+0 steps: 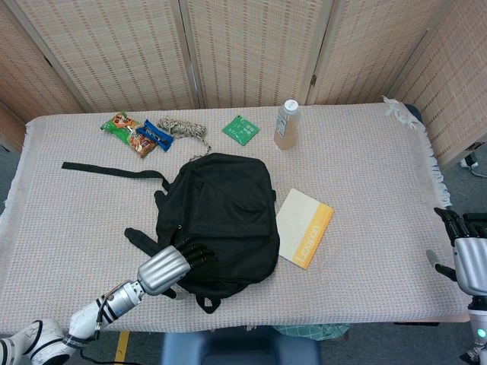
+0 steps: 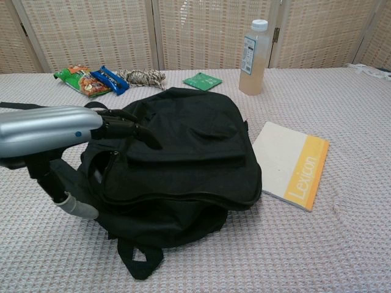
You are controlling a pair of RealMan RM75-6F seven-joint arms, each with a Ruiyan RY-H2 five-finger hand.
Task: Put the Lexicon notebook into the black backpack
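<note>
The black backpack (image 1: 221, 217) (image 2: 183, 159) lies flat in the middle of the table, zipper side toward the robot. The Lexicon notebook (image 1: 304, 227) (image 2: 290, 164), white with a yellow spine band, lies flat just right of it. My left hand (image 1: 166, 268) (image 2: 55, 128) hovers over the backpack's near left corner with fingers stretched out and apart, holding nothing. My right hand (image 1: 469, 251) stays at the table's right edge, fingers apart and empty, far from the notebook; the chest view does not show it.
A bottle of pale liquid (image 1: 286, 125) (image 2: 253, 58) stands behind the notebook. A green packet (image 1: 240, 129), a coiled rope (image 1: 186, 129) and two snack packs (image 1: 135, 134) lie along the back. A backpack strap (image 1: 110, 169) trails left.
</note>
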